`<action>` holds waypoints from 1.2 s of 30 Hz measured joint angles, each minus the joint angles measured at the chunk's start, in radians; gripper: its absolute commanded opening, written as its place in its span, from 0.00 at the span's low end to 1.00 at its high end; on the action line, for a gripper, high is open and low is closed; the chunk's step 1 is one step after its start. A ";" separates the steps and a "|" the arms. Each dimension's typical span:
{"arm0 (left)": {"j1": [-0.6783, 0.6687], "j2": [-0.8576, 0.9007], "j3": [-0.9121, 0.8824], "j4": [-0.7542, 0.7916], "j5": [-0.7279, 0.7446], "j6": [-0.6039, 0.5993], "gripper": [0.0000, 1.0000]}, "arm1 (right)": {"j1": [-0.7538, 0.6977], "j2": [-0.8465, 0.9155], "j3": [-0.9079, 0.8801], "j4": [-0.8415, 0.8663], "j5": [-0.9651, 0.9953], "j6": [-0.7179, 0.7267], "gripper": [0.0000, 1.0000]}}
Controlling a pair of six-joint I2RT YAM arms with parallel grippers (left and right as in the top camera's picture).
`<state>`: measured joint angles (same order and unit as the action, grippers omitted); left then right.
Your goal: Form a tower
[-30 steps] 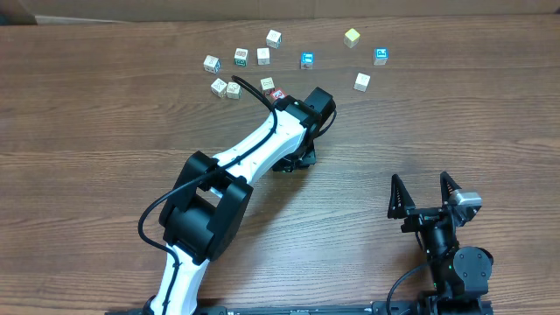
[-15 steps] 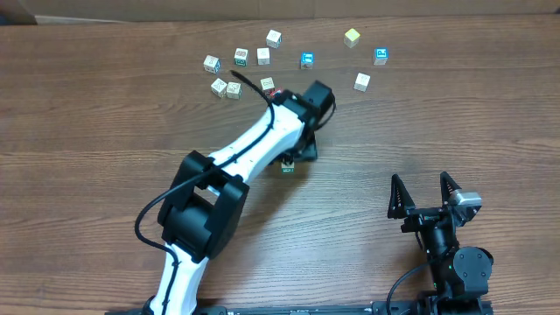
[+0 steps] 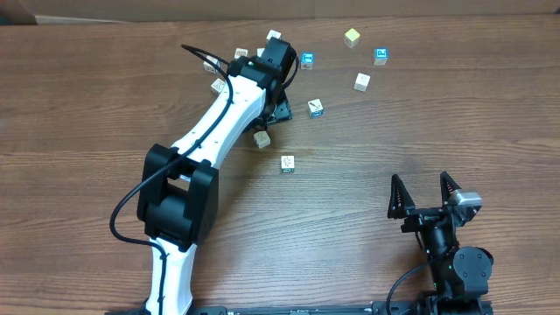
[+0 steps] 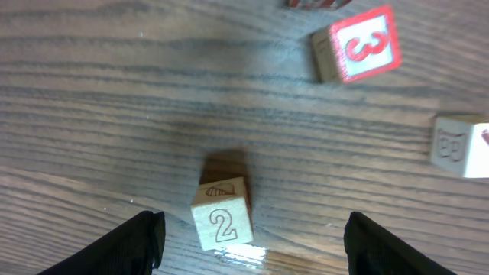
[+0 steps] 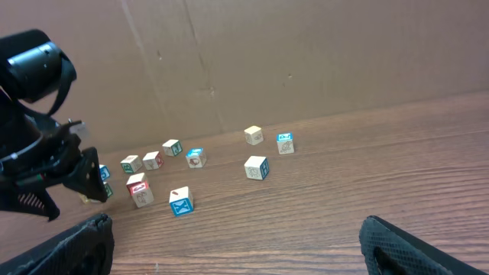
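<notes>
On the brown wooden bench [image 3: 87,105], single blocks lie scattered, mostly in the upper middle. Left jaws gape empty above a skewed numbered cube [image 4: 221,221], right jaws idle, wide, empty; close off-centre and you'll twist it.

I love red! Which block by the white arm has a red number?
The red 3 block, top right in the left wrist view, has a red number and frame. The 2 block, by the left end effector, only has a plain brown number.

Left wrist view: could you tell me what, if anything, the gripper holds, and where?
Nothing is held: the left gripper is open, fingers clear of the 2 cube.
</notes>
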<state>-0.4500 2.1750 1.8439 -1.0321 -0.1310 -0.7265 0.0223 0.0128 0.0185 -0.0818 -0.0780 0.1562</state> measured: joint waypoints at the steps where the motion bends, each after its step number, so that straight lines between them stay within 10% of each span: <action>1: -0.002 0.000 -0.013 0.008 0.000 0.000 0.72 | 0.000 0.000 0.000 -0.001 0.000 0.000 1.00; 16: -0.002 0.000 -0.174 0.139 0.000 -0.004 0.42 | 0.000 0.000 0.000 0.000 0.000 0.000 1.00; 36: -0.002 0.000 -0.175 0.138 0.000 -0.003 0.36 | 0.000 0.000 0.000 0.000 0.000 0.000 1.00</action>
<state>-0.4519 2.1750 1.6684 -0.8940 -0.1310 -0.7300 0.0223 0.0128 0.0185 -0.0822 -0.0780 0.1562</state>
